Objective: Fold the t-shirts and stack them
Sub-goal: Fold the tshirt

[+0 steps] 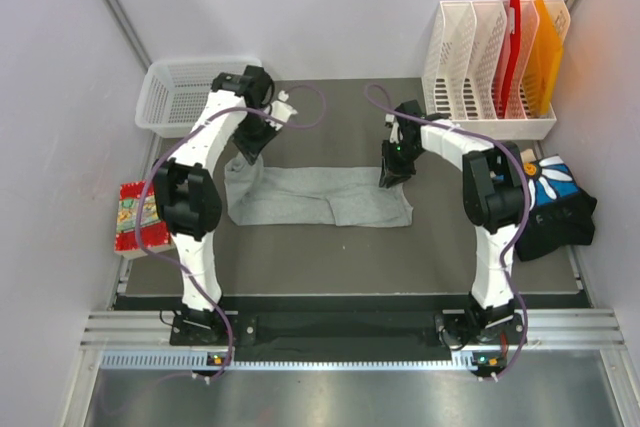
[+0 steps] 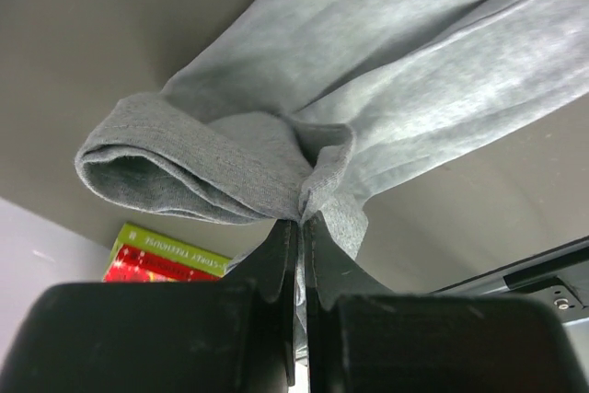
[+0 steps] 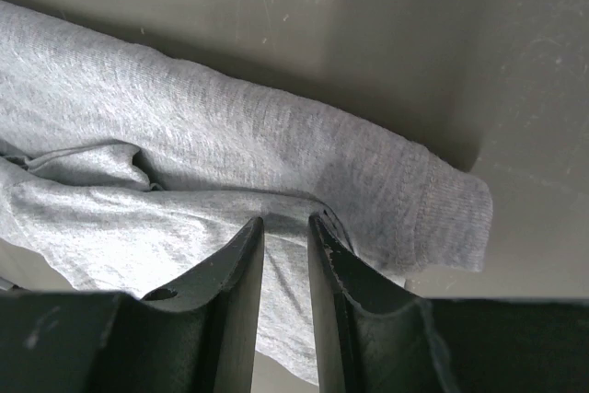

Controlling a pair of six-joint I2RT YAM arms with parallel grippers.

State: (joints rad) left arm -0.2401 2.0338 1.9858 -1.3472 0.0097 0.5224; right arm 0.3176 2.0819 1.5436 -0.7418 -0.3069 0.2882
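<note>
At the left end of the cloth, left gripper has its jaws pressed together on the grey t-shirt, pinching a doubled hem edge; a rolled loop of fabric bulges just past the fingertips. That end looks raised well off the mat, judged from the wrist view. Likely reason: a corner held ready for a fold.

Right gripper sits over the shirt's right end, at its far edge. Jaws stand a narrow gap apart, with grey cloth showing in the gap. Can't tell whether it is pinched or just under the fingers. A ribbed hem end lies just right of the fingertips, flat on the mat.

Shirt position: middle of the dark table mat, laid out as a long strip left to right, between the two grippers. Looks already folded lengthwise, with a seam or overlap visible near the middle. Both arms at opposite ends suggests a two-corner hold for the next fold, probably left end inward toward the right.

Further out:
- white basket at far left, nothing seen inside
- white file rack at far right, with red and orange folders
- pile of other t-shirts at right edge, blue-and-white on black
- red and green box at left edge

Fold not done, stacking not started for this shirt.
</note>
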